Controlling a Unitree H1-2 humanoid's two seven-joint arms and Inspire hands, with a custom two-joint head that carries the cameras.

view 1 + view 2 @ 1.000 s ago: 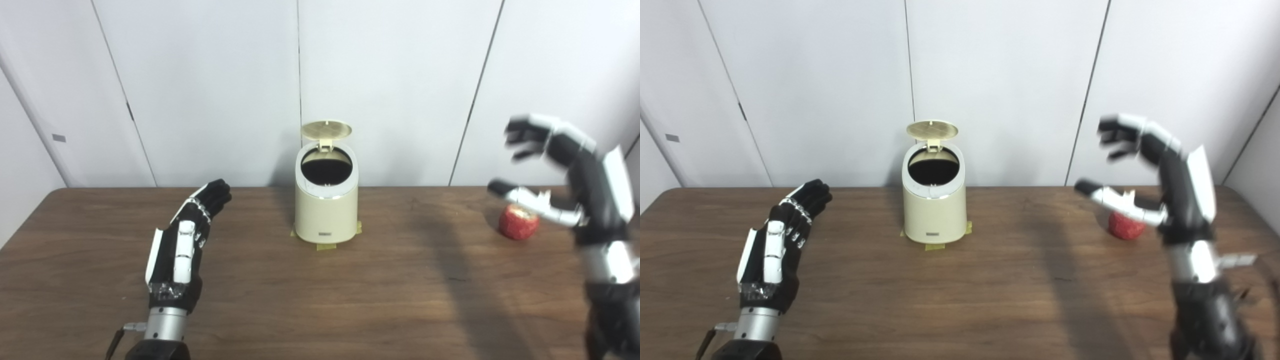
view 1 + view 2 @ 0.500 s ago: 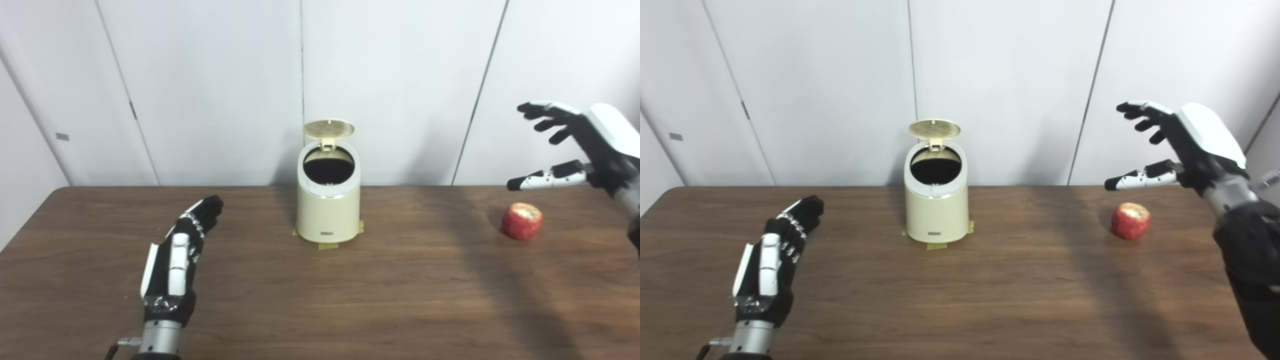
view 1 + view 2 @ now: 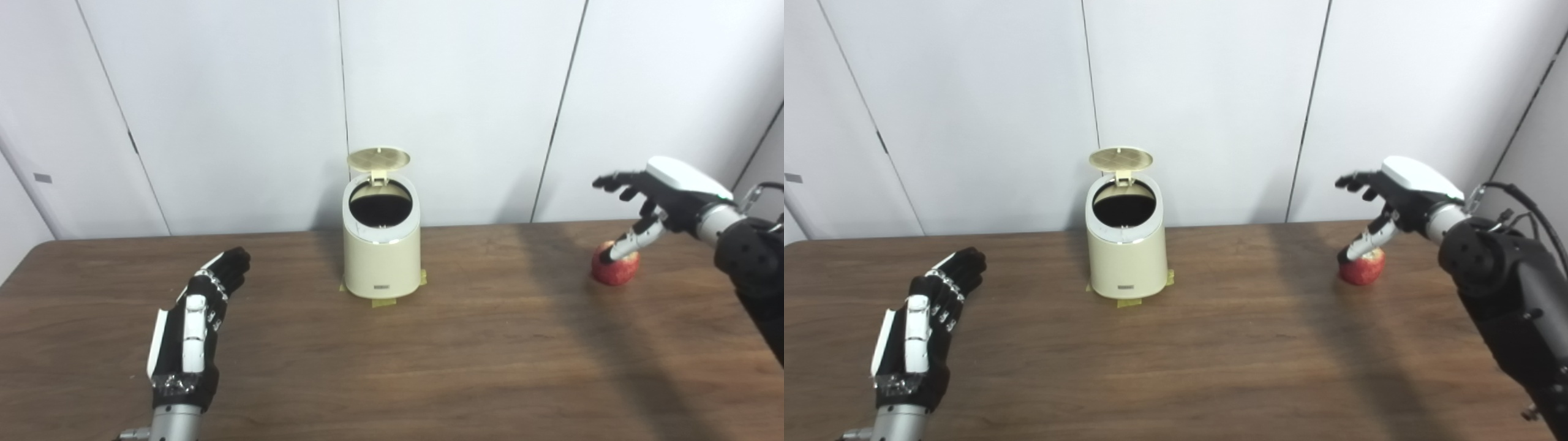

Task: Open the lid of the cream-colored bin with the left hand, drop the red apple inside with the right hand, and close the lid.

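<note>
so one cream-colored bin stood on the brown wooden table, near the middle of the far part. it was round like a drum, smooth and a bit shiny, with a pale ring around its dark round mouth. its one lid was a flat round disc with a grid on the under side, and it stood up open at 12 o'clock from the mouth. bits of yellow tape stuck out from under the bin's base.

one red apple sat on the table at about 3 o'clock from the bin, well apart from it. it was round, with a pale spotty skin on top.

two hands were in view. the right hand, black with a smooth white shell on its back, was just over the apple at 12 o'clock from it. its fingers were spread apart, and it held nothing. its thumb tip was in front of the top of the apple; i could not tell if it touched.

the left hand was at about 8 o'clock from the bin, well apart from it. it was flat and spread out, its fingers straight and side by side, pointing toward 1 o'clock, and it held nothing.

the wall behind was made of plain white panels with thin dark lines between them.
</note>
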